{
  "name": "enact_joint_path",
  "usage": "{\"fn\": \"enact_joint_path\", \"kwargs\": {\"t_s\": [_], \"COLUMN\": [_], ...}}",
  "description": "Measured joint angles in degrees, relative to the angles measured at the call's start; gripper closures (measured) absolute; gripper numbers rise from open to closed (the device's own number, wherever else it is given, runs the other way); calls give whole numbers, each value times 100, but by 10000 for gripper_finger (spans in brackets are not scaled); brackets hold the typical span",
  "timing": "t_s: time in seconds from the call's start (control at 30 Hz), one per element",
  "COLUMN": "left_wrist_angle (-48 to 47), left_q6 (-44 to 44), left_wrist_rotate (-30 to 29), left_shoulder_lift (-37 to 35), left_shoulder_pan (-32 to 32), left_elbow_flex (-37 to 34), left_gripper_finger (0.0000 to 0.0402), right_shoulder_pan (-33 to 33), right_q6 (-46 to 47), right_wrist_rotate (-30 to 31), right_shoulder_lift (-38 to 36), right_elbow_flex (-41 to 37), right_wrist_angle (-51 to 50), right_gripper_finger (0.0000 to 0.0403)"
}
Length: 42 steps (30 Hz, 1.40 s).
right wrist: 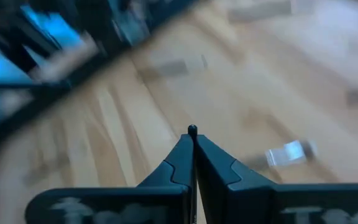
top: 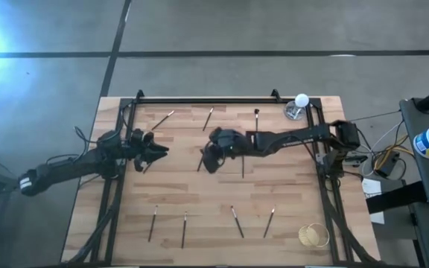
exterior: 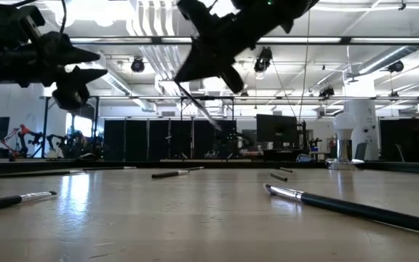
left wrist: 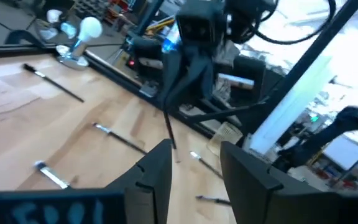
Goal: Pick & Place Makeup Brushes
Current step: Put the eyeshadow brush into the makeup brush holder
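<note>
My right gripper is above the table's middle, shut on one thin dark makeup brush, which slants down below it. My left gripper hovers open and empty over the left middle of the table, its fingers pointing toward the right arm. Several other brushes lie flat on the wooden table. Three lie along the far side, one of them near the middle. Several lie along the near side, such as the brush. One more brush lies beside the right gripper. My right gripper pinches the brush between its two shut fingers, with the brush's dark end poking out just past the fingertips. The fingers come from above. The brush hangs slanted below them, clear of the table.
A gold wire cup stands at the near right corner. A white ball on a small stand is at the far right corner. A black frame rims the table. Bare wood lies between the two rows of brushes.
</note>
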Motion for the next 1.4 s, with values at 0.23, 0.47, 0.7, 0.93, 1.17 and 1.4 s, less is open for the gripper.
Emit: {"fn": "enact_joint_path", "kwargs": {"t_s": [0.23,0.47,0.7,0.93,1.17,1.4], "left_wrist_angle": [148,971,1877,1882,2025,2691], "left_q6": [-130,-109,-59,439,824,881], "left_wrist_rotate": [-403,-546,-681,-936,-947,-916], "left_shoulder_lift": [170,477,968,1738,2579,3042], "left_shoulder_pan": [-246,-435,-619,-856,-982,-984], "left_elbow_flex": [0,0,41,482,1053,1183], "left_gripper_finger": [273,273,273,273,273,273], "right_shoulder_pan": [-177,-255,-250,-248,-244,-244], "right_q6": [-419,-681,-768,-863,-945,-1124], "right_wrist_rotate": [118,286,282,278,277,275], "right_shoulder_lift": [55,55,55,53,52,52], "right_elbow_flex": [2,2,4,11,13,13], "right_wrist_angle": [2013,3462,4071,4294,4443,4498], "right_gripper_finger": [395,395,395,395,395,394]}}
